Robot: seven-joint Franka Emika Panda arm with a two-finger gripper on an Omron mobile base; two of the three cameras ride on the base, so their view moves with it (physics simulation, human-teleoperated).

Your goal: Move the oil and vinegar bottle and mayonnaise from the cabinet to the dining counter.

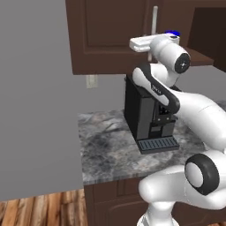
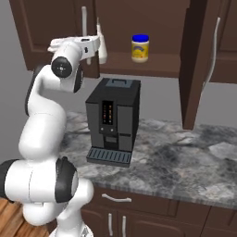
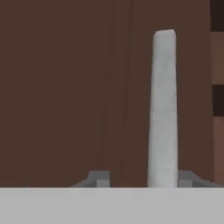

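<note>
Left base view, white arm reaching at 12 o'clock to the door handle of the dark brown wooden wall cabinet (image 1: 110,39), blue jar lid peeking beside the wrist, right base view, gripper (image 2: 98,52) at the door handle beside the small off-white tapering bottle (image 2: 102,48) on the shelf, short yellowish blue-lidded mayonnaise jar (image 2: 140,48) at its 3 o'clock, black coffee machine (image 2: 113,120) at 6 o'clock, hand view, door handle at 3 o'clock between the fingertips (image 3: 99,178), grip cannot be told.

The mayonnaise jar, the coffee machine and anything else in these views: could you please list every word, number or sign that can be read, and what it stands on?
No text can be read in these views.
Mayonnaise: the label shows as a pale patch, too small and blurred to read.
Coffee machine: small orange marks on its dark front panel, too small to make out as characters.
Oil and vinegar bottle: plain, no label visible.
Cabinet: plain wood, no markings.
</note>
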